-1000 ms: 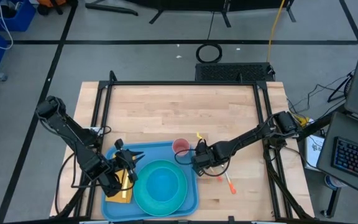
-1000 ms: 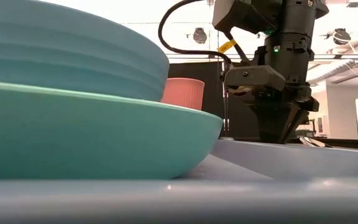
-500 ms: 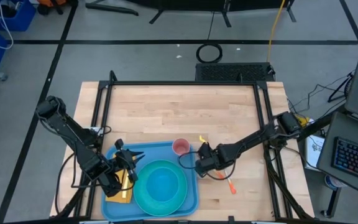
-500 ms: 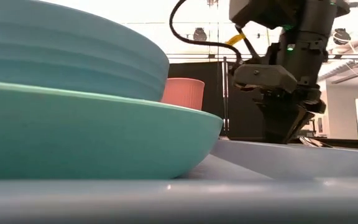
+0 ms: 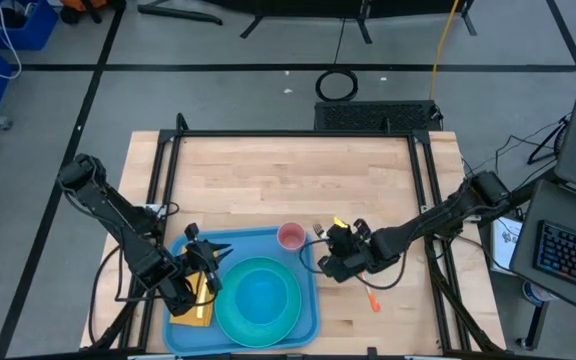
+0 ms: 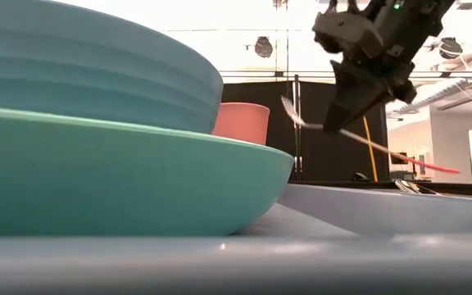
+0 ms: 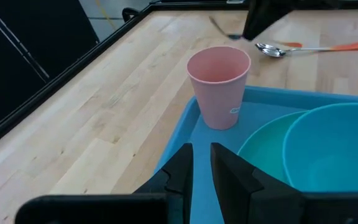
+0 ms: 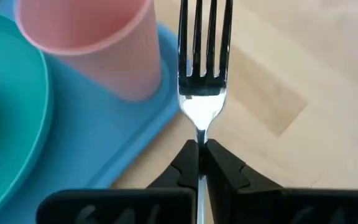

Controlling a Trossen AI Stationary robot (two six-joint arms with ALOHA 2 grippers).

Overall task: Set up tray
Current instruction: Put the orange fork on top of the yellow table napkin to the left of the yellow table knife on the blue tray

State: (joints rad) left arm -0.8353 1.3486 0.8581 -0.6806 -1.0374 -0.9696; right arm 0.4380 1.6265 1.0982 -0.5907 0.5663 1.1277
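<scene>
Pale wooden table (image 5: 268,180) inside a black frame, carrying 1 light-blue tray (image 5: 308,315) at its near edge and, just beside that tray's right side, 1 orange-handled spoon (image 5: 368,293) lying flat on bare wood.

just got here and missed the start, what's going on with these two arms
A tray is being set for a meal. It already holds a teal plate with a blue bowl on it, a pink cup at its far corner and a yellow item near the left gripper, which waits well above the tray's left side. The right gripper is shut on a fork, held in the air beside the cup. A spoon lies on the table.
</scene>
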